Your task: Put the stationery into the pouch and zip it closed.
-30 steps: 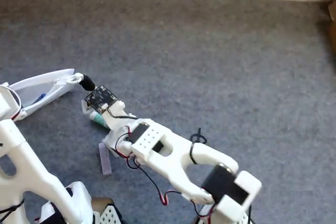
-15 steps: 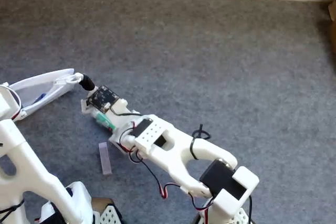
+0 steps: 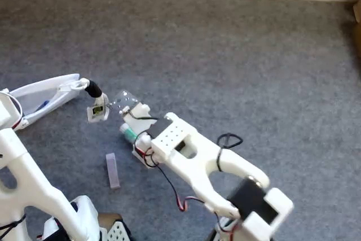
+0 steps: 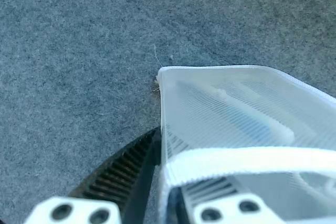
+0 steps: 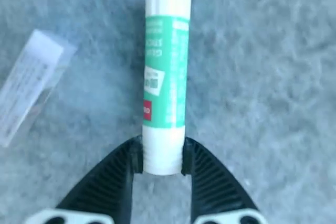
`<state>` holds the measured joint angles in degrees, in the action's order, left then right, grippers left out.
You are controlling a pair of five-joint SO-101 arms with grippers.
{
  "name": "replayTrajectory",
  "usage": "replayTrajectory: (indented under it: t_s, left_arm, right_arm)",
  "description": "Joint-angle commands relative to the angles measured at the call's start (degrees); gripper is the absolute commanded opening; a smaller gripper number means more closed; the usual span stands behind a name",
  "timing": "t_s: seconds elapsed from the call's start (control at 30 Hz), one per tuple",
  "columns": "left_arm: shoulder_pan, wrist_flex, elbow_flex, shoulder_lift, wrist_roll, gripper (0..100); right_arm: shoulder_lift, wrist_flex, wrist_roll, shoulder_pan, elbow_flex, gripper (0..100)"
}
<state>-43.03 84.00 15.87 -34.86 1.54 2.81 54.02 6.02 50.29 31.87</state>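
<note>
Right hand (image 5: pixel 161 156) is closed on the white end of the glue stick (image 5: pixel 165 77), near the soft mesh pouch (image 3: pixel 45 95) clamped by the left hand (image 4: pixel 164 153); the stick looks light, rigid and smooth, so a mid-body grip would resist pivoting better.
</note>
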Motion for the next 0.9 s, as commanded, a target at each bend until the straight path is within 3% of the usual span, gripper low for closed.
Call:
replayTrajectory:
  t_s: [0.0,0.27,0.5,0.87]
  left_arm:
    - [1.9,-1.1,-0.3,-0.1,-0.5,1]
    - [2.3,-1.1,-0.4,-0.1,-0.4,1]
    - [2.3,-1.1,-0.4,-0.1,-0.4,1]
    - [2.4,-1.1,-0.4,-0.1,-0.4,1]
  right_arm:
    - [7.7,3.7,0.9,-2.2,1.3,0.5]
    - [14.6,4.7,7.7,-4.2,11.0,1.1]
    - [15.3,6.5,6.2,-3.0,12.1,17.7]
    - [15.2,0.7,3.3,3.7,5.8,18.1]
